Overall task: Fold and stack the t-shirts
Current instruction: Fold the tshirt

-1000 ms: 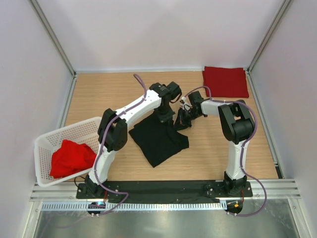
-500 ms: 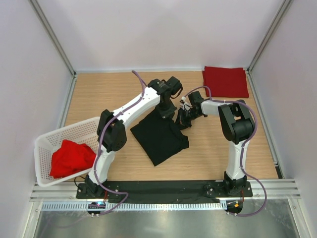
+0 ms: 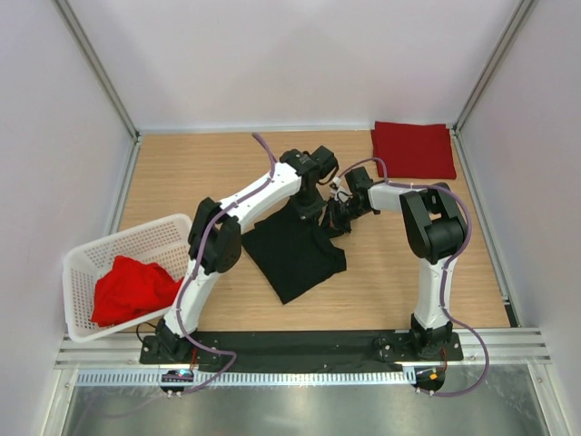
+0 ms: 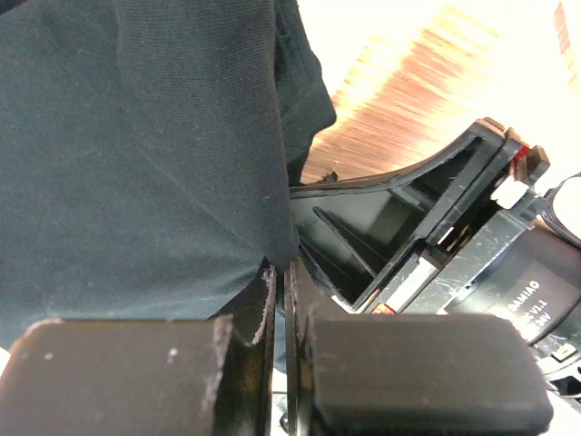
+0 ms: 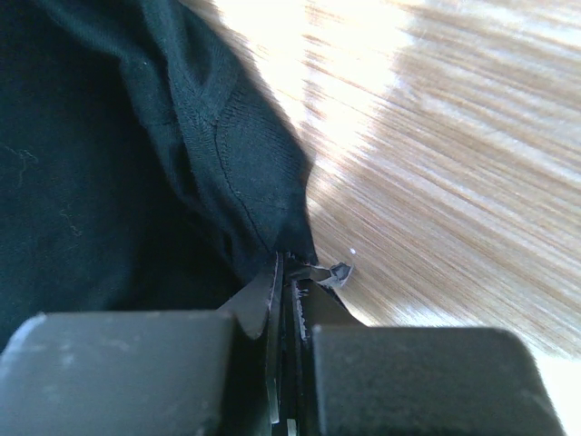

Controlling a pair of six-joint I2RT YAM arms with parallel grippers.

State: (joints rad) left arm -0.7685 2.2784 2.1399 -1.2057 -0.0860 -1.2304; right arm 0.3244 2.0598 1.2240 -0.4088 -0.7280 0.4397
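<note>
Overhead, left tool [image 3: 307, 210], right tool [image 3: 334, 221] hide pinched black t-shirt [image 3: 290, 259] edge.

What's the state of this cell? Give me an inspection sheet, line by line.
Surface: wooden table, no spills seen.
Job's things: black shirt mid-table, partly folded, far edge lifted; folded red shirt flat at the far right corner; crumpled red shirt in the basket at near left.
Clutter: nothing seen.
Grippers: left gripper shut on the black shirt; right gripper shut on the black shirt, close beside it.
Cables: purple cables run along both arms, none seen snagged.
Surroundings: white walls on three sides; metal rail under the arm bases.
</note>
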